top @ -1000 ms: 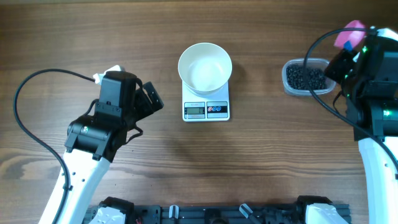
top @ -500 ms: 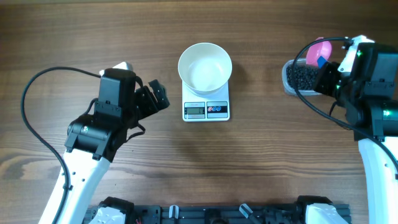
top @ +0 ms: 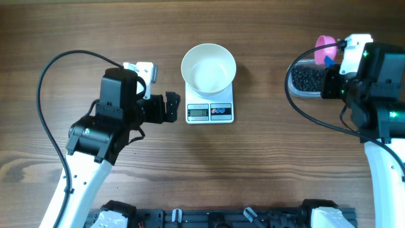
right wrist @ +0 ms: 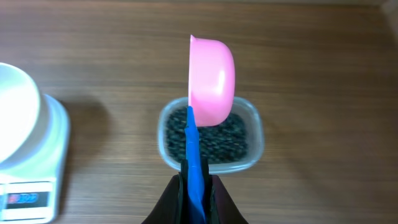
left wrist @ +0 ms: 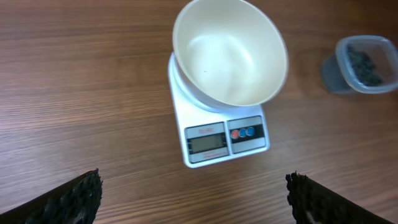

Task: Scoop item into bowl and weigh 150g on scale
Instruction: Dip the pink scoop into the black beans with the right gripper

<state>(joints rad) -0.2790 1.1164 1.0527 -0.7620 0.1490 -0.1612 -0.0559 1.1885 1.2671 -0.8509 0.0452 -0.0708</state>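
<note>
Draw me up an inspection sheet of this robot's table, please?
Surface: brown wooden table.
Job's things: empty white bowl sits on the scale; black beads in a clear tub, to the scale's right.
Clutter: nothing seen.
Grippers: left gripper open, holding nothing, facing the scale; right gripper shut on the blue handle of the pink scoop, at the tub.
Cables: a black cable loops off each arm.
Surroundings: black frame along the near edge.
</note>
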